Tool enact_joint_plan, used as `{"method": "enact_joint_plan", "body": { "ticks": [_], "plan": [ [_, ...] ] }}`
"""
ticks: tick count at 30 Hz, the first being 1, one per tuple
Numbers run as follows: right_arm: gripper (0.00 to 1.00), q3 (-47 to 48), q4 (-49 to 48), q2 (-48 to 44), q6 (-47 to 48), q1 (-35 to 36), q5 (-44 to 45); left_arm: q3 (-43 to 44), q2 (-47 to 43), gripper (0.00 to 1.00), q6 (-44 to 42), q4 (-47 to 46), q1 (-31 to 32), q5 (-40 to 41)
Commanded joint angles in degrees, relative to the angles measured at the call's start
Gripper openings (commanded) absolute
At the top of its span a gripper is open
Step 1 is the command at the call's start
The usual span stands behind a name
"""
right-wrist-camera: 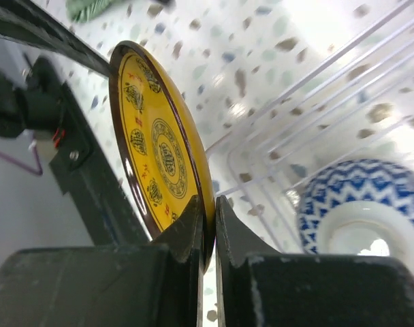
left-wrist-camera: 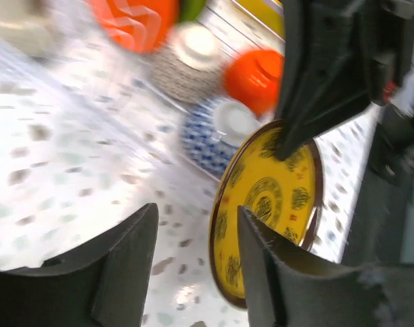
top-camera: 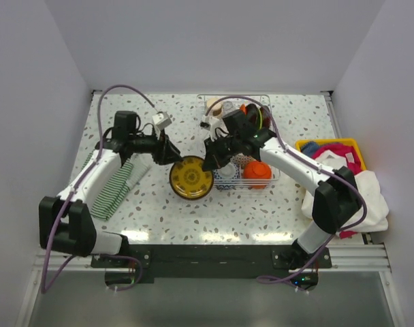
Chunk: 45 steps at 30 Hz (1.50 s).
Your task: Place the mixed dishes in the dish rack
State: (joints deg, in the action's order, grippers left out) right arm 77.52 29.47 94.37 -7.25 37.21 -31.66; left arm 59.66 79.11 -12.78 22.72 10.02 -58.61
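My right gripper (right-wrist-camera: 214,212) pinches the yellow patterned plate (right-wrist-camera: 159,150) by its rim, on edge to slot between the dish rack (right-wrist-camera: 329,88) dividers; my left gripper (left-wrist-camera: 197,216) is spread beside it.

The plate (top-camera: 191,178) is held in the air by my right gripper just left of the rack (top-camera: 255,96), which holds bowls (top-camera: 257,172) and cups (left-wrist-camera: 233,119), with the cloth (top-camera: 118,184) well to its left and the bin (top-camera: 329,144) far right

The yellow plate (top-camera: 191,178) with dark red rim hangs in my right gripper just beside the dish rack (top-camera: 272,117), at its 8 o'clock.
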Motion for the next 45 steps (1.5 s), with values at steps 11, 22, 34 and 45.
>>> {"method": "enact_joint_plan", "body": {
  "ticks": [11, 22, 34, 45],
  "plan": [
    [0.00, 23.81, 4.28, 4.41, -12.79, -0.56, 67.63, -6.66, -18.82, 0.71, 32.12, -32.40, -4.92, 29.35],
    [0.00, 25.58, 3.31, 10.66, -15.17, -0.21, 82.89, -8.77, -20.75, 0.70, 30.53, -30.37, -4.92, 28.02],
    [0.00, 28.30, 2.96, 16.99, -15.34, -0.12, 85.45, -9.82, -20.75, 0.70, 30.35, -29.66, -4.92, 26.71],
    [0.00, 29.36, 3.92, 22.53, -14.03, 1.81, 88.17, -10.44, -21.63, 0.70, 30.26, -28.61, -4.84, 26.18]
  ]
}}
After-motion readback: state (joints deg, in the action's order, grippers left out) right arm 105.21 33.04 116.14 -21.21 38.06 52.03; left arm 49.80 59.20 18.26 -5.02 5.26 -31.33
